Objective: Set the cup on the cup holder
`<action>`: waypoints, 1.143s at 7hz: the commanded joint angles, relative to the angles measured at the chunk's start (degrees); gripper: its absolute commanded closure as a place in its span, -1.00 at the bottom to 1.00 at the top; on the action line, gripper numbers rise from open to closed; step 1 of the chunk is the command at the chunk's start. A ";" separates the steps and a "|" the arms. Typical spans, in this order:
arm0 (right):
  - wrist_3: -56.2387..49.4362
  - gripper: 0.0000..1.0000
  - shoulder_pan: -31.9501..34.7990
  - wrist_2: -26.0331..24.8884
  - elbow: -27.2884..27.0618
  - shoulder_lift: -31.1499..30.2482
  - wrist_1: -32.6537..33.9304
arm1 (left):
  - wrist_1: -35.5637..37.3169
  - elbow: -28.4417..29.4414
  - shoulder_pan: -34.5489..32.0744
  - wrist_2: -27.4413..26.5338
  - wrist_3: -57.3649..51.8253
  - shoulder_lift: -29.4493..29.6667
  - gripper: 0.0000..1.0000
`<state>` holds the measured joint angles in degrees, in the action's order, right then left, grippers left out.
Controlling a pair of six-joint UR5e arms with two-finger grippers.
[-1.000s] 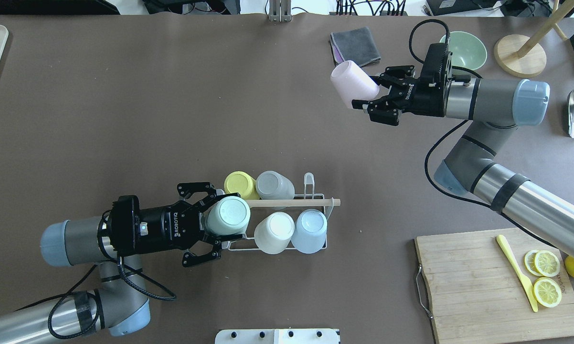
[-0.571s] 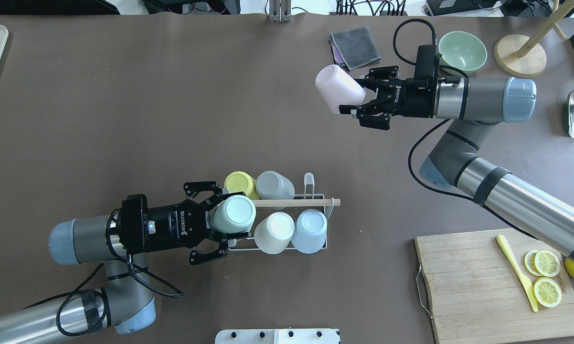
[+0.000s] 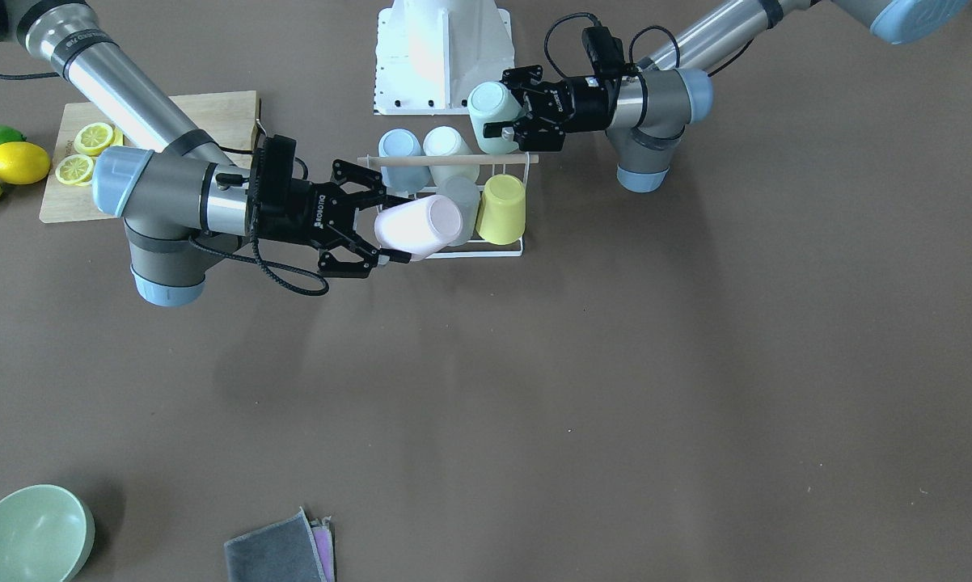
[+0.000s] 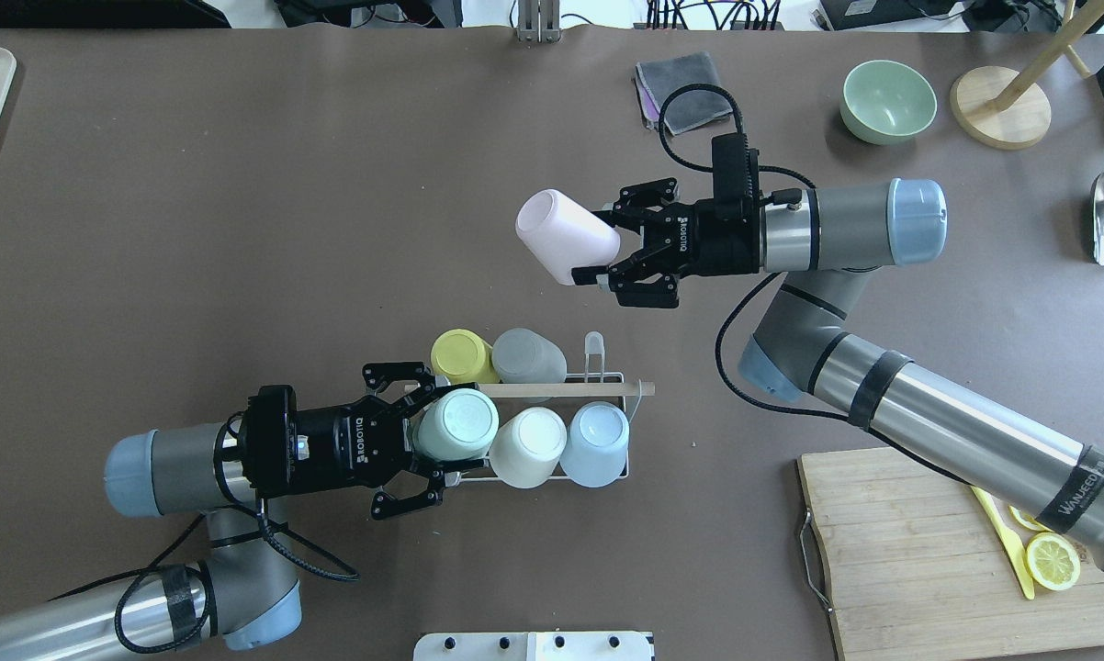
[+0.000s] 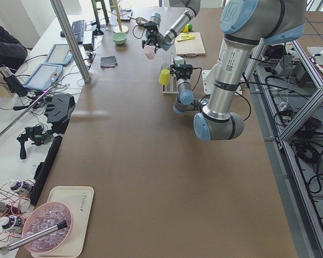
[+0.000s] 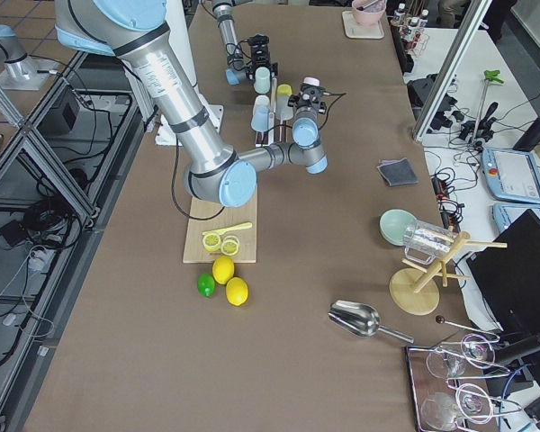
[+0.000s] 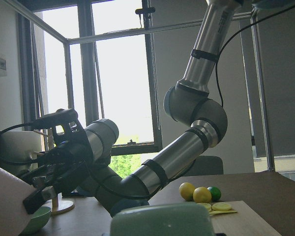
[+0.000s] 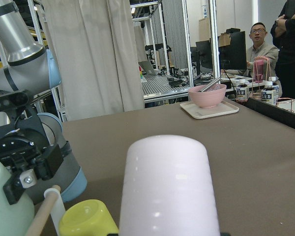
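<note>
So the right gripper, clamped on the pink cup, has swung in toward the rack and its free far-right prong; left gripper holds the mint cup at near-left.

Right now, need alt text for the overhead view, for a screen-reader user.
Over a brown table, the right gripper holds a pink cup, tilted, beyond a white wire cup holder, and the left gripper grips a mint cup at the holder's left end. A yellow cup, grey cup, cream cup and blue cup sit upturned on the holder.

Open table around crowded cup holder
</note>
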<state>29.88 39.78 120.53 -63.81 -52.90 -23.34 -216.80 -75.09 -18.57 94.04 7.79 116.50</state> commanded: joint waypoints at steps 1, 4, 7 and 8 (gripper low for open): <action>-0.35 0.32 -0.75 0.23 -0.79 -0.97 -3.35 | -0.02 0.03 0.28 -0.09 0.03 -0.05 0.76; -4.03 0.31 -4.00 -0.56 -0.61 -2.47 -3.12 | -0.02 -0.23 0.29 0.00 0.29 -0.13 -0.98; -5.63 0.31 -5.24 -1.44 -3.94 -5.01 -3.03 | 0.06 -0.85 0.20 0.00 0.38 -0.22 -0.98; -5.71 0.31 -5.24 -1.35 -5.52 -6.68 -2.94 | 0.15 -2.15 -0.50 0.09 0.56 -0.48 -0.98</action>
<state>24.29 34.57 119.12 -67.52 -57.84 -26.35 -216.73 -76.12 -18.52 94.06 8.19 116.25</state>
